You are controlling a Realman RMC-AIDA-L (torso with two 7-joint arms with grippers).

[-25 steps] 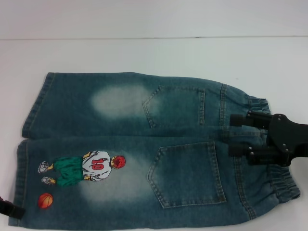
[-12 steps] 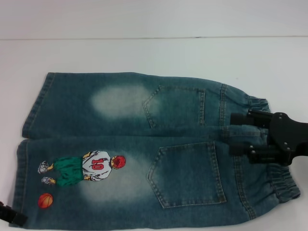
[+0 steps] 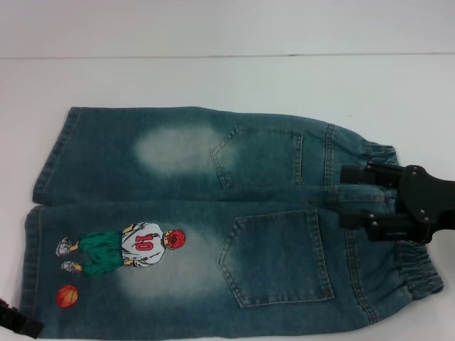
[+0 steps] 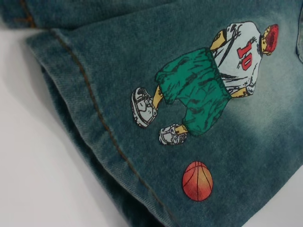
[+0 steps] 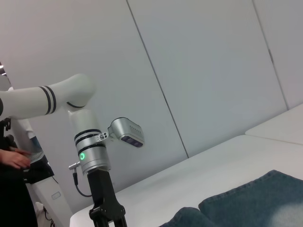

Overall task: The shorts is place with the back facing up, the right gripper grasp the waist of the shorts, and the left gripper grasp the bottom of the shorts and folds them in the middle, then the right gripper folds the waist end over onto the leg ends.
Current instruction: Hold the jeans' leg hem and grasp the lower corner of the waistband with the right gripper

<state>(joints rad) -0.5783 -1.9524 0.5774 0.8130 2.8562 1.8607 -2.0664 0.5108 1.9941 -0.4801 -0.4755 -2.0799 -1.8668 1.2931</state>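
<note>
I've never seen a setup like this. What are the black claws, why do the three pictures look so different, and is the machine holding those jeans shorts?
It is a two-armed robot, photographed by three cameras. The head camera looks down on a white table where denim shorts lie flat, back pockets up. The black claw there is the right gripper, its two fingers spread over the ruffled waist, not closed on it. The left gripper just peeks in by the leg hems; whether it grips cannot be seen. The close-up comes from the left wrist camera: the cartoon basketball player and orange ball printed near the hem. The right wrist camera looks across at the left arm.
</note>
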